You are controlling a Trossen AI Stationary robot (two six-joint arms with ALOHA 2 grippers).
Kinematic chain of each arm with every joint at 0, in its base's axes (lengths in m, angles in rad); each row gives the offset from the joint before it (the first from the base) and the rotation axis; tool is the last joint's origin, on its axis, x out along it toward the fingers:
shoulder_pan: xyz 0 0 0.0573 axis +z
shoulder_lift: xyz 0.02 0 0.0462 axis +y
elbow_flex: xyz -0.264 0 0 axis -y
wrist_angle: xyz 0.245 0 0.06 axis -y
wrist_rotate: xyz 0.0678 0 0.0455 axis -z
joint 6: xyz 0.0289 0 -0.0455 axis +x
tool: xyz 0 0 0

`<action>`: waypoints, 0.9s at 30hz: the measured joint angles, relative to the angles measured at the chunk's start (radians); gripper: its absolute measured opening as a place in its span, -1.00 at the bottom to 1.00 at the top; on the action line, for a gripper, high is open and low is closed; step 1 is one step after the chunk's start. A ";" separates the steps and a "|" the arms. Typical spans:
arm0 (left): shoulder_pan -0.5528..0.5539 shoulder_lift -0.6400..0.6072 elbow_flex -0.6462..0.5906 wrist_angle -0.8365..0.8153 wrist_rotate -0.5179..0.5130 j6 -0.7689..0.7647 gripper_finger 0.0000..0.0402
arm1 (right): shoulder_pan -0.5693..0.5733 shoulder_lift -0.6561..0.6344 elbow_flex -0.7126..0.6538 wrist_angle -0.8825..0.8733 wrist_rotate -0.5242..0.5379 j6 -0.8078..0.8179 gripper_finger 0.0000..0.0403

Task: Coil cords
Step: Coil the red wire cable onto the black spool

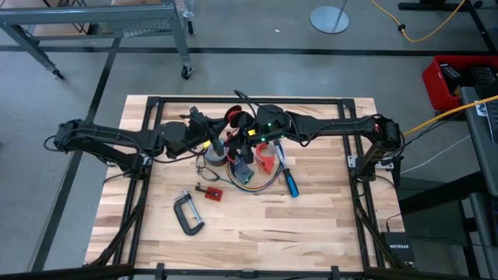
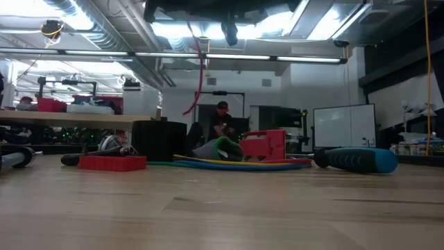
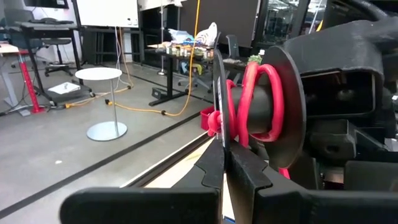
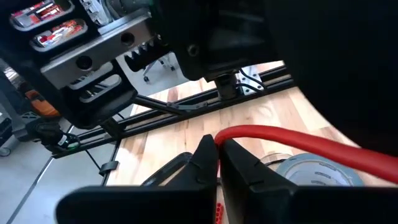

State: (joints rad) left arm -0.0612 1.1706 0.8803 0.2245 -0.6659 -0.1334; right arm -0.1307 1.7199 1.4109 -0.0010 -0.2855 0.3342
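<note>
A black spool wound with red cord (image 1: 233, 117) is held up over the table's middle, where my two grippers meet. In the left wrist view its red loops (image 3: 256, 99) wind around a dark round part beside my right arm. A loose length (image 2: 200, 76) hangs down in the low view. My left gripper (image 3: 222, 155) is shut just under those loops, and my right gripper (image 4: 217, 155) is shut on the cord. The longer cord with coloured strands (image 1: 250, 177) lies curved on the table below them. My left gripper pinches the spool's thin black rim between its shut fingertips, beside a red bend of the cord (image 3: 214, 118). The fingers point level toward the right arm. Whether the red strand is also pinched, I cannot tell. My right gripper pinches the red cord (image 4: 225, 135) between its two fingertips, at a bend. From there the cord runs off sideways (image 4: 311, 148), lifted clear above the tape roll. The fingers slant slightly downward toward the left arm.
Under the grippers stand a grey tape roll (image 1: 216, 152) and a red block (image 1: 267, 159). A blue-handled screwdriver (image 1: 289, 183), a small red piece (image 1: 208, 192) and a C-clamp (image 1: 187, 215) lie nearer the front. The nearest strip of the wooden table (image 1: 311, 233) is bare.
</note>
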 joint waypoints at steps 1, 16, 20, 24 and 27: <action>-0.003 0.000 0.000 -0.001 -0.002 0.003 -1.00 | 0.000 0.000 0.000 0.000 -0.001 0.002 -0.97; -0.025 -0.041 -0.001 0.004 -0.012 -0.017 -1.00 | 0.000 0.000 0.000 -0.040 0.021 -0.003 -0.97; -0.031 -0.032 0.000 -0.004 -0.006 -0.040 -1.00 | 0.000 0.000 0.000 0.007 0.022 -0.003 -0.97; -0.032 -0.029 0.000 0.000 -0.004 -0.047 -1.00 | 0.000 0.000 0.000 0.022 0.022 -0.003 -0.97; -0.032 -0.024 0.000 -0.001 -0.004 -0.041 -1.00 | 0.000 0.000 0.000 0.029 0.014 -0.002 -0.97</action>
State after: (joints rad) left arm -0.0933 1.1467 0.8799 0.2230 -0.6701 -0.1749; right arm -0.1306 1.7199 1.4109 0.0276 -0.2720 0.3323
